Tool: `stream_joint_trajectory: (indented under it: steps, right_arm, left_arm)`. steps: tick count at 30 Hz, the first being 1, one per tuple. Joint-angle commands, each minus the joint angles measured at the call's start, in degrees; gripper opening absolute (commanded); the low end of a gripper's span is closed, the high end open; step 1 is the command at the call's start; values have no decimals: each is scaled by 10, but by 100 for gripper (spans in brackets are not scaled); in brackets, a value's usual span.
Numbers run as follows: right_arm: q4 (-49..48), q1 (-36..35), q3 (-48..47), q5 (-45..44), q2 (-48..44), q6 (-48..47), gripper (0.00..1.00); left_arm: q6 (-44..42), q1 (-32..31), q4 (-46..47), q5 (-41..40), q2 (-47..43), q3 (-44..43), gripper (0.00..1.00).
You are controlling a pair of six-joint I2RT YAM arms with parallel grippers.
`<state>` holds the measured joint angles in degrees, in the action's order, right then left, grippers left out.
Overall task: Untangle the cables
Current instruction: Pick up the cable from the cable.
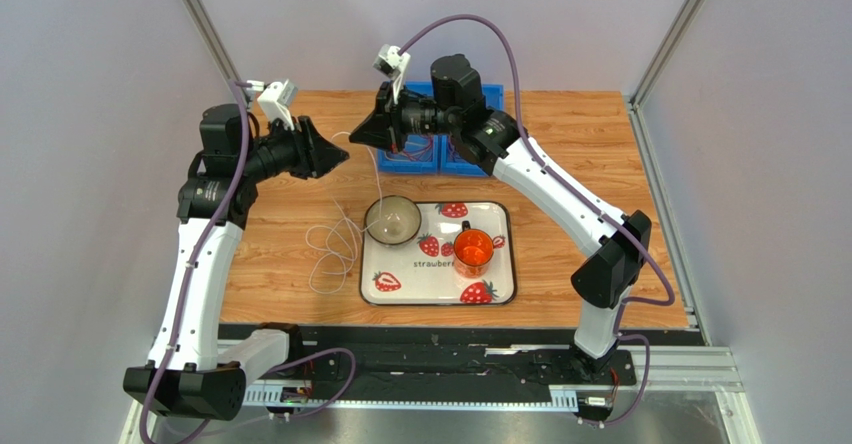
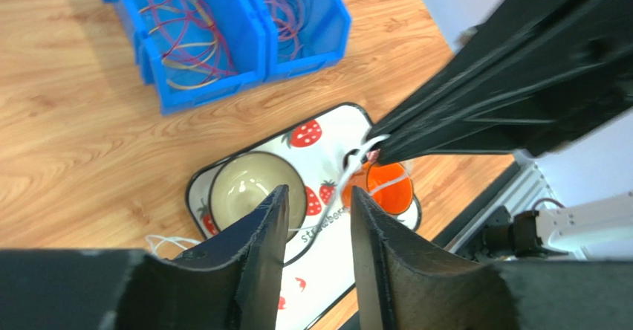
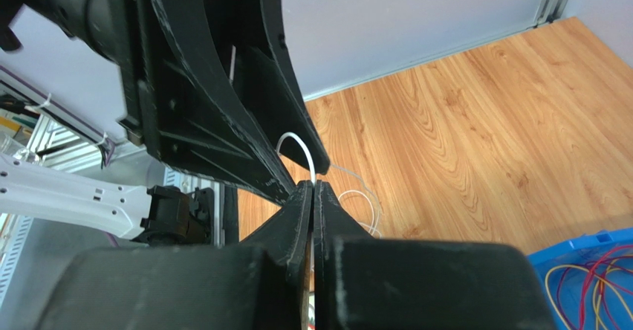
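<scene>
Left gripper [image 2: 316, 207]: you have it released, its two fingers apart with nothing pinched between them. It hangs above the table [image 1: 580, 164], nearly tip to tip with the other gripper.
Right gripper [image 3: 313, 189]: clenched on the white cable [image 1: 332, 249], fingers pressed together, with a short arch of cable rising just past the tips.
White cable: from your right gripper it drops toward the bowl [image 1: 392, 220], then lies in loose loops on the wood just left of the tray [image 1: 495, 289]. You cannot tell whether it touches the bowl.
Coloured cables [image 2: 189, 40]: red and yellow strands coiled inside the two blue bins [image 2: 212, 91] at the far side of the table.
Tray: strawberry print. The bowl sits at its far left corner, with the orange cup [image 1: 473, 248] near it to the right.
</scene>
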<state>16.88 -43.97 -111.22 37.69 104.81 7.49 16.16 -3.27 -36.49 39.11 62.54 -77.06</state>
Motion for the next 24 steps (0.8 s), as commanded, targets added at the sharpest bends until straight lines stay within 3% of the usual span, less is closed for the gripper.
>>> stream_joint_trajectory:
  steps: [1,5,14,24]
  right_arm:
    - [-45,-2,-72,-23,-26,26,0]
    - [-77,-2,-111,-55,-40,42,0]
    - [-99,-2,-223,-121,-26,39,0]
    - [-94,26,-261,-194,-21,-20,0]
  left_arm:
    - [19,0,18,-89,-35,29,50]
    - [56,0,32,-141,-73,90,59]
    - [107,0,58,-205,-128,200,60]
    - [57,0,-81,-246,-166,190,60]
